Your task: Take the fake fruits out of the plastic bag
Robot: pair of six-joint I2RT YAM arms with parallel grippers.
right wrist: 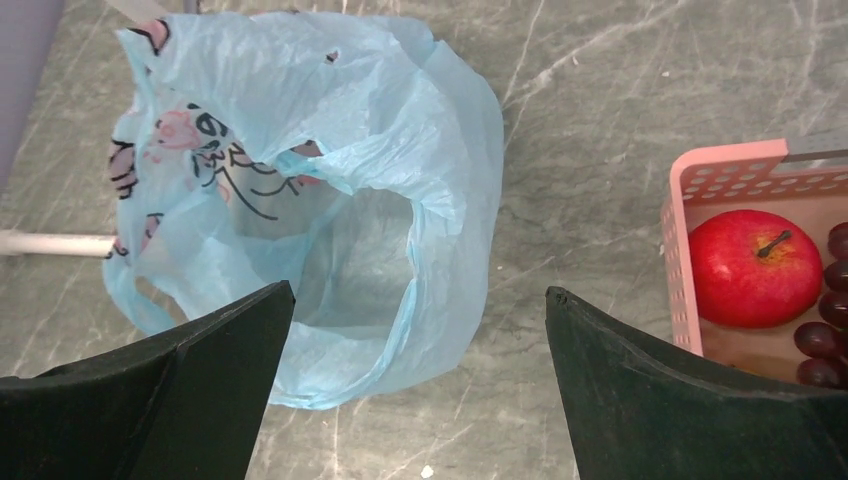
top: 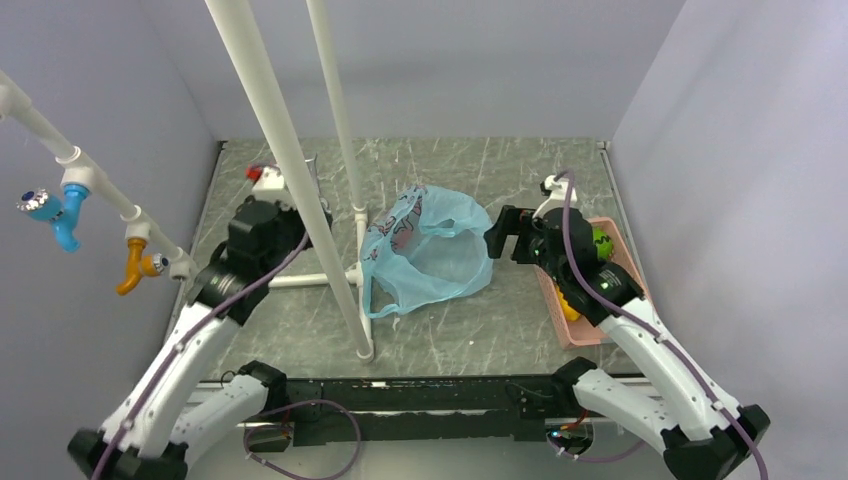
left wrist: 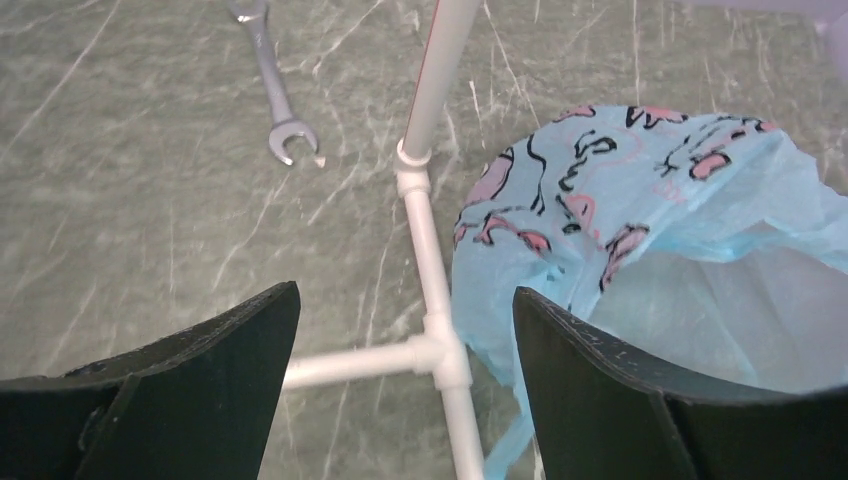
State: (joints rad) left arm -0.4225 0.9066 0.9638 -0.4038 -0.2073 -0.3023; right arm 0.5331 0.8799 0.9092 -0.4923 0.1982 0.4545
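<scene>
The light blue plastic bag [top: 430,250] lies crumpled mid-table, its mouth open toward the right arm; no fruit shows in its hollow [right wrist: 360,250]. The fake fruits sit in the pink tray [right wrist: 730,170]: a red apple [right wrist: 755,268] and dark grapes [right wrist: 828,340], with a green piece [top: 601,243] and a yellow piece [top: 568,303] in the top view. My right gripper [top: 507,235] [right wrist: 420,300] hangs open between bag and tray, holding nothing. On the bag's left, my left gripper [top: 285,222] [left wrist: 405,300] is open above the white pipe joint, with the bag [left wrist: 650,230] at its right finger.
A white pipe frame [left wrist: 430,230] stands on the table left of the bag, its uprights [top: 300,190] crossing the top view. A metal wrench [left wrist: 280,110] lies at the back left. A small red-and-white part [top: 262,175] sits on my left gripper. The pink tray [top: 590,325] hugs the right wall.
</scene>
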